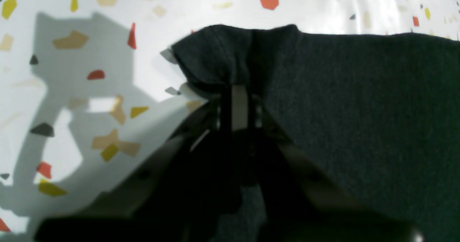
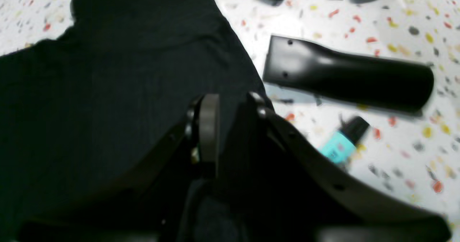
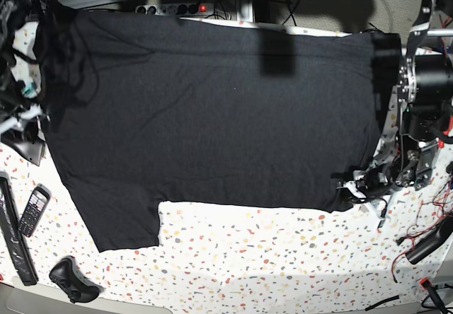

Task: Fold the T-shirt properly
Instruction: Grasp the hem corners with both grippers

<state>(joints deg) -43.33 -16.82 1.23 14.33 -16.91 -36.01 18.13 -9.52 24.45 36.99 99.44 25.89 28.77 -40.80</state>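
Black cloth covers most of the speckled surface [image 3: 283, 257]: the T-shirt [image 3: 212, 116] lies spread flat, plain side up, one sleeve [image 3: 124, 222] sticking out toward the near edge on the left of the overhead view. No coloured print shows from here.

Over on the right of that view, the left tool [image 1: 239, 91] has its jaws pressed together on a bunched corner of the shirt's edge, the cloth puckering up above the grey pads [image 1: 239, 107]. That grip looks firm, and the corner is raised slightly off the surface.

The right tool [image 2: 228, 109] sits over the shirt's edge at the far left. Its jaws stand a little apart with dark cloth between and under them, but the wrist view is blurred and I can't tell whether it is pinching anything. Beside it lie a long black casing [image 2: 346, 78] and a small teal bottle [image 2: 339, 143], both off the cloth.

This shirt seems light, limp and floppy, so it will sag and drag wherever it isn't held, and a single grip will only pull a wrinkle. Corners and hems are the places to take it, both ends at once, lifting evenly. A phone [image 3: 33, 210] and a black controller [image 3: 71, 280] near the sleeve could snag a swinging edge.
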